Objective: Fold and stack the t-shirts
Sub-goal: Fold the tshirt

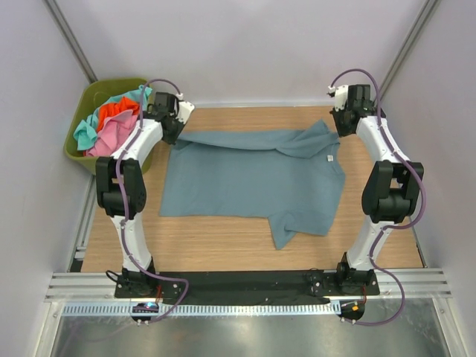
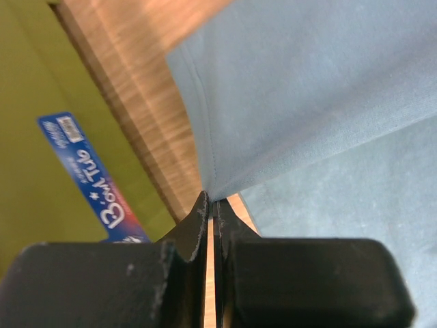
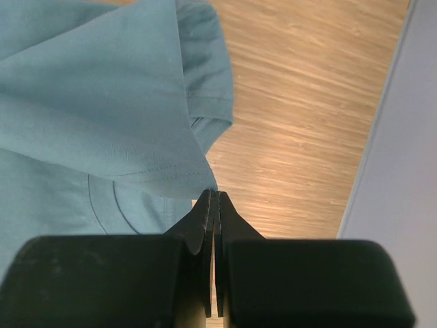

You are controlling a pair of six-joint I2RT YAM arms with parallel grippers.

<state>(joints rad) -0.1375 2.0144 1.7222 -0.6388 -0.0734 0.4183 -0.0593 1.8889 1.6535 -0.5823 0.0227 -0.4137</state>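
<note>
A slate-blue t-shirt (image 1: 249,182) lies spread on the wooden table (image 1: 216,242), one sleeve pointing toward the near edge. Its far edge is raised and folded over between my two grippers. My left gripper (image 1: 176,134) is at the shirt's far left corner; in the left wrist view the left gripper (image 2: 213,199) is shut with the blue cloth (image 2: 307,96) pinched at its tips. My right gripper (image 1: 343,126) is at the far right corner; in the right wrist view the right gripper (image 3: 214,193) is shut on the stitched hem (image 3: 109,116). Pink (image 1: 111,135), orange-red (image 1: 119,110) and turquoise (image 1: 84,132) t-shirts are piled in the bin.
An olive-green plastic bin (image 1: 76,155) stands on the table's far left corner, right beside my left gripper; its wall (image 2: 27,137) carries a blue label (image 2: 89,178). Grey walls close in the left, right and far sides. A black rail (image 1: 238,286) runs along the near edge.
</note>
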